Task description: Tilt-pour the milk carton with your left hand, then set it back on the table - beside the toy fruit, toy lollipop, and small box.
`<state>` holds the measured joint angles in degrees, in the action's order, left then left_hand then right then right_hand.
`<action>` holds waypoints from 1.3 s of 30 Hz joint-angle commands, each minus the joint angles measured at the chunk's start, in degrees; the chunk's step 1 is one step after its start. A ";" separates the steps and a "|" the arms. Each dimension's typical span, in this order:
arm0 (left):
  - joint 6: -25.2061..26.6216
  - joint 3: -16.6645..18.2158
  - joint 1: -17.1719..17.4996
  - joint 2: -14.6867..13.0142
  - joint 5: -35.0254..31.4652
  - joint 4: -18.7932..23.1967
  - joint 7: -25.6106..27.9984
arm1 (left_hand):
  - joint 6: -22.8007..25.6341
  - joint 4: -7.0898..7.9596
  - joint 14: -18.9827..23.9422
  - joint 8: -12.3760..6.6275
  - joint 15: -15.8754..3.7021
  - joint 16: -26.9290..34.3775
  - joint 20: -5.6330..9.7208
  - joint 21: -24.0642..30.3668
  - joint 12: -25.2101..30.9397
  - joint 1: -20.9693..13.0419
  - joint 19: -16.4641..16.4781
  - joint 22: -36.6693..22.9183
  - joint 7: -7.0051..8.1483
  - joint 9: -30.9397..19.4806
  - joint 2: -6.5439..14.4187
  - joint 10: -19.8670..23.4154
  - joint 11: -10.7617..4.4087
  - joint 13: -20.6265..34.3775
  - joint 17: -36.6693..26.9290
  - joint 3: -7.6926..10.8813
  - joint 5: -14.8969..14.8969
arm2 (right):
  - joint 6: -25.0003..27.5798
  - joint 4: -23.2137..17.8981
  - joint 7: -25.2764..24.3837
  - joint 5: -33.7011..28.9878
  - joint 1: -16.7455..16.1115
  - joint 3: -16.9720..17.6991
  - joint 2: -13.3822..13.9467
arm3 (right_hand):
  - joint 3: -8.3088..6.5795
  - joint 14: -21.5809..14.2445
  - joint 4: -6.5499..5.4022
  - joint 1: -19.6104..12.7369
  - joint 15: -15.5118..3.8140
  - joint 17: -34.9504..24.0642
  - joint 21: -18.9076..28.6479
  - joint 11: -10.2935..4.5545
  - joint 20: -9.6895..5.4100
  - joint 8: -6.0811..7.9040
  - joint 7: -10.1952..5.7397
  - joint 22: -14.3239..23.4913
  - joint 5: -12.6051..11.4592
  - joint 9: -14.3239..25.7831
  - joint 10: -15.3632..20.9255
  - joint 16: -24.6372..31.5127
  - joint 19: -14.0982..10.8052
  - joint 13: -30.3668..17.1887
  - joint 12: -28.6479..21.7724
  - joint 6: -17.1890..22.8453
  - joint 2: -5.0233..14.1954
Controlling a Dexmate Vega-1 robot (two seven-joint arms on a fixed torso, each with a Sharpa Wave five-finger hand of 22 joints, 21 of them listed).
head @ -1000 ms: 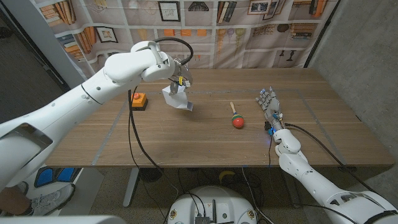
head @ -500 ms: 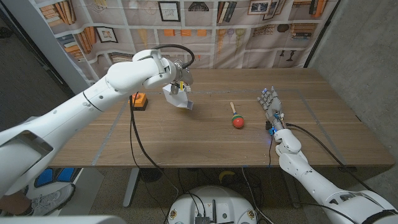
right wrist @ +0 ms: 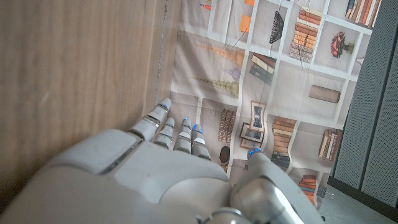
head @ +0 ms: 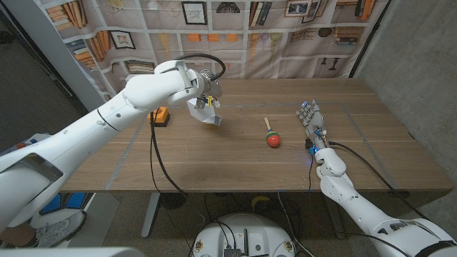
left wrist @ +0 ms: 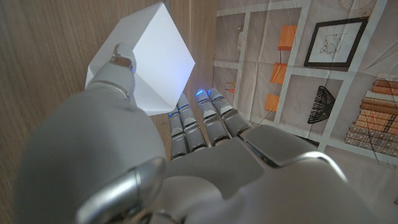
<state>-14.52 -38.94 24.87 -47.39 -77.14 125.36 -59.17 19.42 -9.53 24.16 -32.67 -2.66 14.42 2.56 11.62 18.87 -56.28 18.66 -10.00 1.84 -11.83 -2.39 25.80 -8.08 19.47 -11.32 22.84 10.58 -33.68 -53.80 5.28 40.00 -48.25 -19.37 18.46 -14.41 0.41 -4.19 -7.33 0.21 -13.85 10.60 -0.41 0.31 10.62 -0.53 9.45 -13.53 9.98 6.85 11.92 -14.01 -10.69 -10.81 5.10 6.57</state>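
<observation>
Two robot hands are mine here. My right robot hand (head: 311, 121) is nearest, at the right side of the tabletop (head: 214, 160), holding nothing, its fingers (right wrist: 166, 127) stretched out close together toward the far edge.

Farther out and to the left, my left robot hand (head: 207, 91) grips the carton (head: 203, 113) from above. The carton is white and tipped steeply onto a corner, just over the tabletop; I cannot tell whether that corner touches the wood. In the left wrist view my thumb (left wrist: 118, 68) presses one white face of the carton (left wrist: 146, 59) and my other fingers (left wrist: 205, 118) stretch out beside it.

Between my two robot hands, well apart from the carton, the lollipop (head: 272, 135) lies on the wood, its red ball toward me and its stick pointing away. An orange box (head: 159, 115) sits left of the carton, partly hidden behind my left arm. A black cable hangs from that arm across the tabletop.

The tabletop is brown wood with long grain. Behind it hangs a cloth printed with bookshelves and framed pictures.
</observation>
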 commanded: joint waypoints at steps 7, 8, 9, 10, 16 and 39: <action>-1.86 -0.58 0.76 0.93 -3.97 1.17 -0.37 | 0.52 0.06 0.55 -0.31 -7.62 0.32 3.12 -0.05 0.11 -1.50 0.27 -0.08 0.03 -0.17 2.41 0.88 -0.29 0.31 -0.33 -0.31 0.44 | -0.72 0.25 0.67 0.60 -0.44 0.41 -0.18 | -0.40 0.02 -0.04 0.30 0.45 -0.04 0.18 0.00 0.48 0.12 0.02 0.13 -0.03 0.11 -0.09 0.35 0.08 -0.14 -0.23 0.32 0.39; -1.94 -0.64 0.74 1.02 -4.17 1.16 -0.38 | 0.51 0.06 0.54 -0.31 -7.62 0.31 3.11 -0.06 0.08 -1.52 0.26 -0.08 -0.03 -0.16 2.43 0.81 -0.30 0.33 -0.34 -0.32 0.44 | -0.74 0.20 0.73 0.67 -0.48 0.45 -0.17 | -0.40 0.02 -0.03 0.31 0.44 -0.04 0.18 -0.01 0.48 0.13 -0.01 0.13 -0.03 0.11 -0.07 0.35 0.07 -0.14 -0.23 0.35 0.39; -1.99 -0.73 0.75 1.12 -4.46 1.17 -0.42 | 0.48 0.06 0.52 -0.30 -7.59 0.31 3.08 -0.06 0.05 -1.54 0.26 -0.08 -0.04 -0.16 2.48 0.75 -0.30 0.34 -0.34 -0.33 0.45 | -0.76 0.17 0.74 0.69 -0.50 0.48 -0.16 | -0.42 0.01 -0.03 0.32 0.45 -0.04 0.18 -0.02 0.50 0.13 0.01 0.14 -0.03 0.11 -0.06 0.36 0.06 -0.14 -0.24 0.34 0.39; -1.88 -0.69 0.87 1.21 -4.57 1.17 -0.32 | 0.45 0.06 0.53 -0.29 -7.62 0.31 3.09 -0.06 0.05 -1.55 0.27 -0.08 -0.01 -0.16 2.51 0.78 -0.33 0.36 -0.34 -0.34 0.46 | -0.79 0.14 0.78 0.70 -0.52 0.49 -0.13 | -0.43 0.00 -0.03 0.32 0.50 -0.04 0.17 -0.02 0.49 0.12 0.03 0.14 -0.03 0.11 -0.06 0.37 0.08 -0.14 -0.24 0.33 0.39; 0.72 0.73 2.08 2.13 -3.29 0.86 -0.66 | 0.41 0.11 0.53 -0.31 -7.64 0.32 3.11 -0.07 0.03 -1.55 0.26 -0.08 -0.01 -0.16 2.68 0.84 -0.37 0.44 -0.36 -0.45 0.47 | -0.49 -0.48 0.62 0.68 -0.78 0.55 0.19 | -0.50 0.01 -0.01 0.37 0.43 -0.03 0.17 -0.05 0.53 0.13 -0.01 0.14 -0.03 0.11 -0.07 0.37 0.07 -0.14 -0.24 0.35 0.37; 10.98 5.08 5.00 2.40 6.45 -0.86 1.04 | 0.60 0.09 0.54 -0.49 -7.50 0.30 3.12 -0.06 -0.10 -1.68 0.37 -0.10 -0.12 -0.11 3.09 1.01 -0.21 0.78 -0.36 -0.94 0.51 | 0.50 -2.41 -0.67 0.44 -1.76 0.63 0.96 | -0.75 0.03 0.09 0.54 0.48 0.00 0.16 -0.04 0.62 0.11 -0.03 0.14 -0.01 0.11 -0.04 0.39 0.04 -0.14 -0.25 0.29 0.30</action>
<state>-8.23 -35.72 28.74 -44.79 -75.59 125.16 -59.34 19.44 -9.37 24.16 -32.89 -2.66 14.42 2.56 11.62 18.74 -55.74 18.65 -9.99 1.81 -11.85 -1.85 25.81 -8.07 20.24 -11.60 22.05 10.80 -33.49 -55.37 5.01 40.59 -49.67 -18.78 19.12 -14.90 0.41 -4.19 -7.33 0.21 -13.86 10.60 -0.41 0.62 10.62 -0.52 9.45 -13.53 9.98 6.85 11.92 -13.69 -10.68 -10.81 5.10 6.57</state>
